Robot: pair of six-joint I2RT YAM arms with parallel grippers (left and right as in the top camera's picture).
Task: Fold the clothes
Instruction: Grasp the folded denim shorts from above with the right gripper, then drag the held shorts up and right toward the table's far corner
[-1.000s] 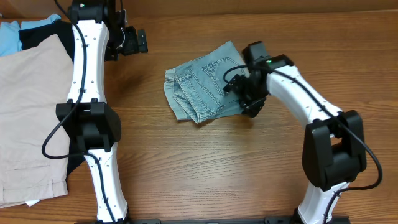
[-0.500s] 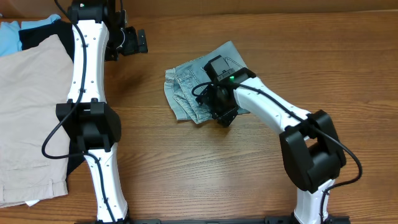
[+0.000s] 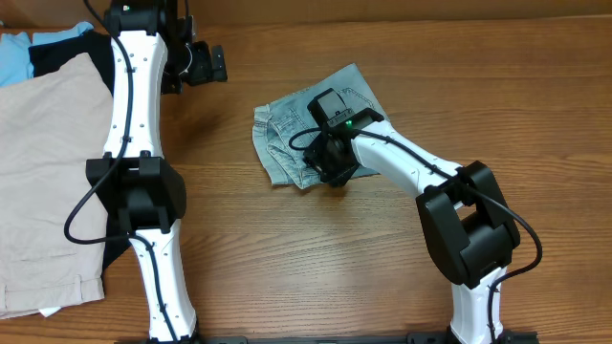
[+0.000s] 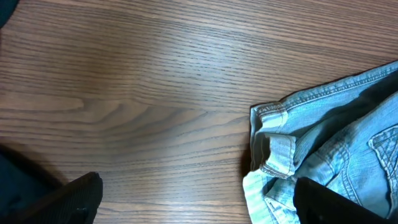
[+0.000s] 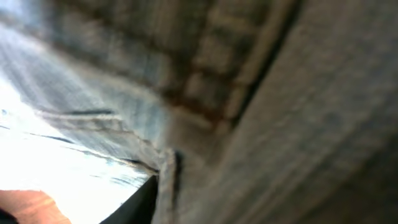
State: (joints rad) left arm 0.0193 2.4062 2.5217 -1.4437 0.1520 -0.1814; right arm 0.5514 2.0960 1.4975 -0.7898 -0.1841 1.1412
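The clothes (image 3: 287, 134), a crumpled pair of faded light blue denim shorts, lie in the middle of the wooden table. My right gripper (image 3: 330, 167) is pressed down on their near edge, its jaws closing on a fold of denim. The right wrist view is filled with blurred denim (image 5: 249, 93), and a hem runs against the one dark finger (image 5: 140, 202) that shows. My left gripper (image 3: 206, 65) hangs open at the back left, apart from the shorts. In its wrist view the waistband corner (image 4: 273, 149) lies to the right, with bare wood between the fingers (image 4: 81, 196).
Larger beige shorts (image 3: 48, 172) cover the left side of the table. A black garment (image 3: 57, 53) and a light blue cloth (image 3: 14, 53) lie behind them. The left arm's white links (image 3: 134, 115) run down the table's left part.
My right arm has swung left from the shorts' right edge to their near middle edge, and its jaws have narrowed onto the denim. The left arm has not moved.
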